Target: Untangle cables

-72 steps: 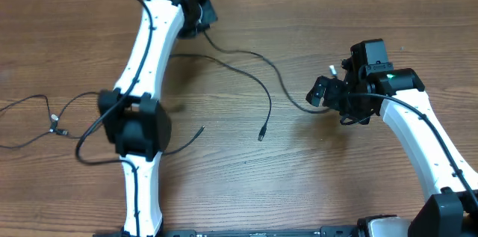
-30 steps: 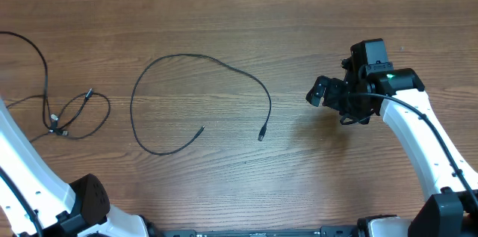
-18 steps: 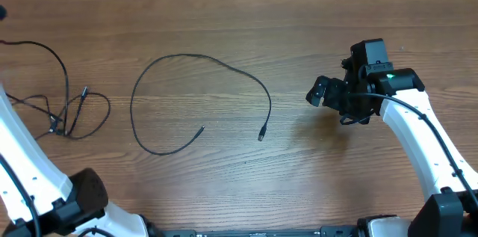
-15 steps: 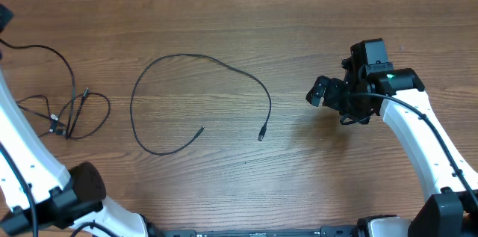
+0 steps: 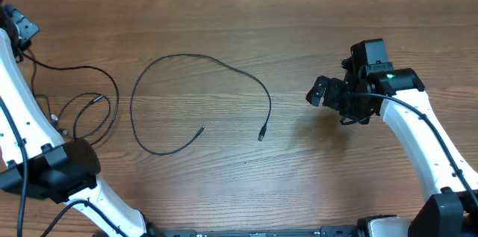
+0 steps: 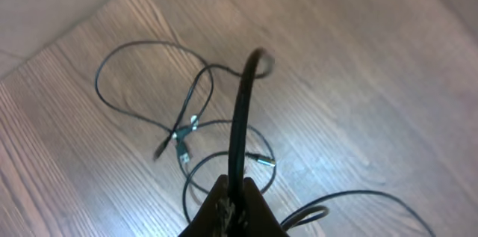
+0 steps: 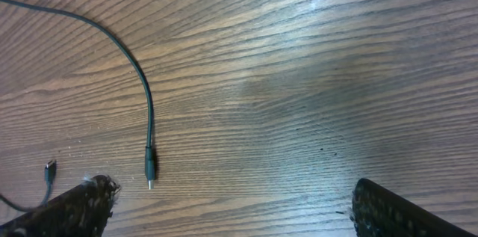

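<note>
One thin black cable (image 5: 196, 58) lies alone mid-table as an open loop, with plug ends at the lower left (image 5: 200, 128) and right (image 5: 261, 134). A bundle of cables (image 5: 81, 111) lies at the left. My left gripper (image 5: 21, 31) at the far left edge is shut on a cable (image 6: 240, 125) brought from mid-table and holds it raised; the tangled plugs (image 6: 183, 128) lie below it. My right gripper (image 5: 317, 91) is open and empty, right of the loop. In the right wrist view, between its spread fingers (image 7: 231, 214), lies the loop's plug end (image 7: 149, 167).
The table is bare brown wood (image 5: 321, 170). The left arm's white links and black joint (image 5: 60, 166) stand over the left front of the table. The right arm (image 5: 418, 128) reaches in from the right front.
The left arm swung from the table's middle to the far left, leaving the loop cable flat. It carried a cable from mid-table over to the bundle and raised it. The right arm stayed still.
</note>
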